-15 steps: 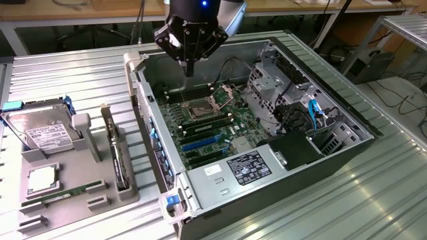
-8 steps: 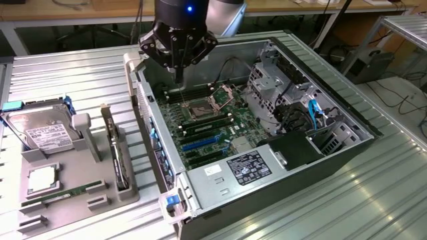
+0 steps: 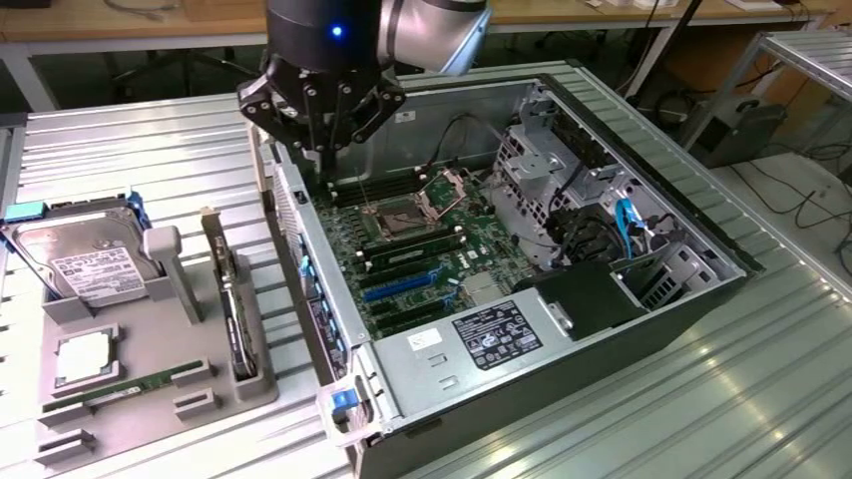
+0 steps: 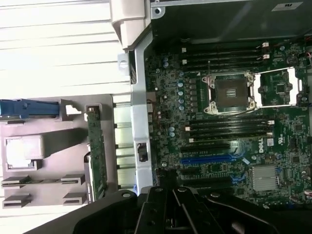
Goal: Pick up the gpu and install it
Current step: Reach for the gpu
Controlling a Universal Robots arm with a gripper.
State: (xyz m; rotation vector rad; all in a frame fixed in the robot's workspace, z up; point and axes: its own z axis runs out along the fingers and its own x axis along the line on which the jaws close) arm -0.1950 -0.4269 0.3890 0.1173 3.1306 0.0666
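The gripper [image 3: 325, 150] is hovering over the edge of the computer case [image 3: 440, 115], jaws seemingly pressed together, the gpu [image 3: 231, 294] standing apart in the gray holder [image 3: 134, 349].

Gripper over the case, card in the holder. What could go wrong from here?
The gripper hangs above the case wall; going across to the card it could clip that edge.
The card stands on edge in the gray holder, close beside the case: tight room for a grasp.
The processor socket lies open; a slipped card might hit it.

place: lab | evidence: robot arm [image 3: 359, 30], open PC case [image 3: 440, 120], workbenches [image 3: 134, 22], cables [image 3: 799, 190]
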